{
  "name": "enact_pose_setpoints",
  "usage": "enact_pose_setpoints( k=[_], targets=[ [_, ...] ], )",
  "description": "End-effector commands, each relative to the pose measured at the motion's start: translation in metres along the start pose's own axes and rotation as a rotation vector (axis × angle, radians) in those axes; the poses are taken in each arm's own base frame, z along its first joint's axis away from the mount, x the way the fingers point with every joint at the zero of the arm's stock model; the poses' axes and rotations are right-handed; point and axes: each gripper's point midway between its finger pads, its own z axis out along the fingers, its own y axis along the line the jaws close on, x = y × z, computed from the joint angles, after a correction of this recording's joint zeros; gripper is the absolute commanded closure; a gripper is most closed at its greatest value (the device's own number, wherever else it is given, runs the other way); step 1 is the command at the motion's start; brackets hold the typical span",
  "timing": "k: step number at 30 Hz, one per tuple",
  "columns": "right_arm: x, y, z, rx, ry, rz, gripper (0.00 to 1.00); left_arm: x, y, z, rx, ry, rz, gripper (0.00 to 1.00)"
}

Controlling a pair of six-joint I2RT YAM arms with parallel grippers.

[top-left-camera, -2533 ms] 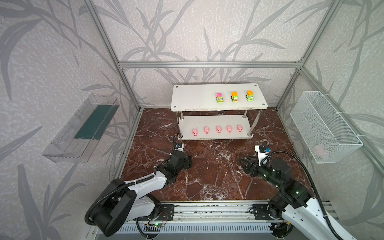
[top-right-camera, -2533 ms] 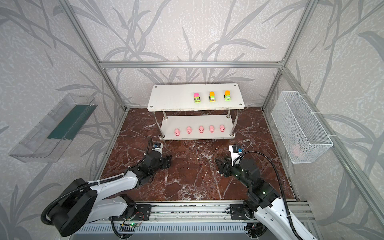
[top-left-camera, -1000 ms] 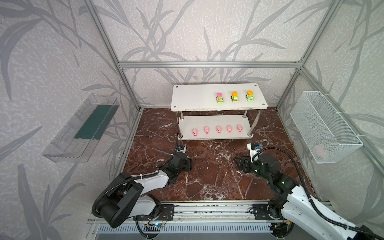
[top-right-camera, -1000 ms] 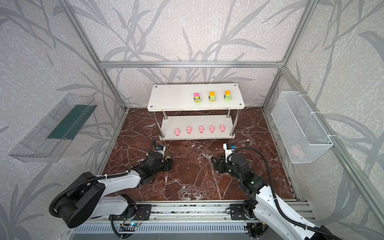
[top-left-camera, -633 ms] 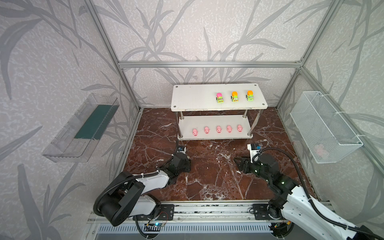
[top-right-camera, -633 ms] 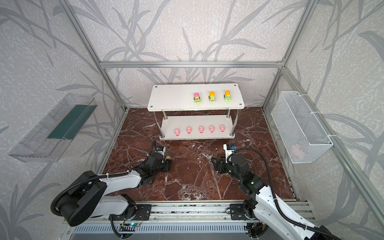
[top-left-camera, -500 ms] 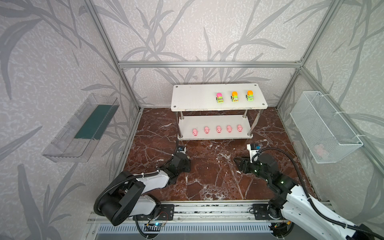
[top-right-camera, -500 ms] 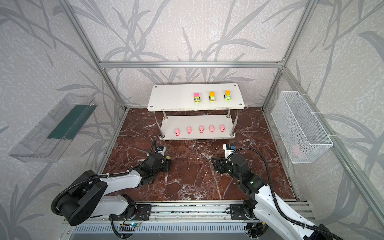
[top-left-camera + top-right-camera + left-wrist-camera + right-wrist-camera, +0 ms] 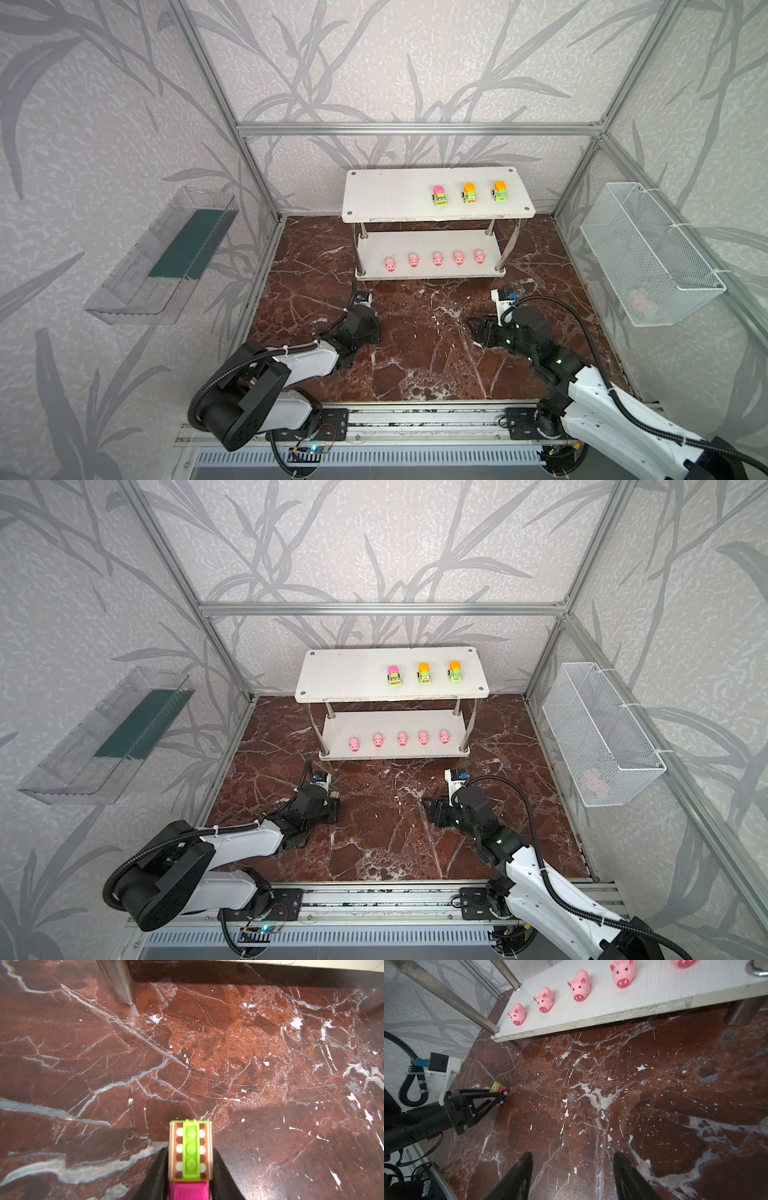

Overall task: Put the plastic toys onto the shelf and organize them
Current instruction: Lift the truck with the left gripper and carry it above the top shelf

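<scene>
Two white-and-black arms on a slotted aluminium rail.
The left arm and right arm share glossy white link shells, rounded black joint housings and black wrist sections. A ribbed black cable hose runs along each. Each wrist carries a small white camera bracket with a black module and a blue plug. A green light glows on the right arm. The fingers are matte black open triangular frames that taper to thin tips.

The left gripper is closing from half-open onto the toy car on the counter, its jaws now pinching the car's sides. The right gripper is sitting slightly further left than before.
</scene>
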Motion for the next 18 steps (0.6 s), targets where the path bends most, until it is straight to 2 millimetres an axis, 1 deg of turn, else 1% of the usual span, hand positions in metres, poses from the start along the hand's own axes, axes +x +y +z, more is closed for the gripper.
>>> enact_pose_setpoints(
  k=[1,6,9,12,15,18],
  targets=[
    [-0.001,-0.001,0.002,-0.006,-0.011,0.007,0.38,-0.013,-0.005,-0.007,-0.001,-0.014,-0.006,0.70],
    [0.001,-0.003,0.005,0.000,0.001,0.014,0.38,-0.036,-0.009,-0.023,-0.012,-0.031,-0.024,0.70],
    [0.002,-0.004,0.007,0.004,0.010,0.017,0.38,-0.057,-0.013,-0.041,-0.012,-0.054,-0.043,0.70],
    [0.004,-0.005,0.009,0.007,0.019,0.020,0.38,-0.083,-0.022,-0.069,0.003,-0.059,-0.047,0.70],
    [0.004,-0.006,0.011,0.010,0.021,0.023,0.38,-0.113,-0.031,-0.103,0.016,-0.060,-0.045,0.70],
    [0.005,-0.007,0.015,0.010,0.033,0.025,0.38,-0.147,-0.043,-0.139,0.046,-0.078,-0.052,0.69]
  ],
)
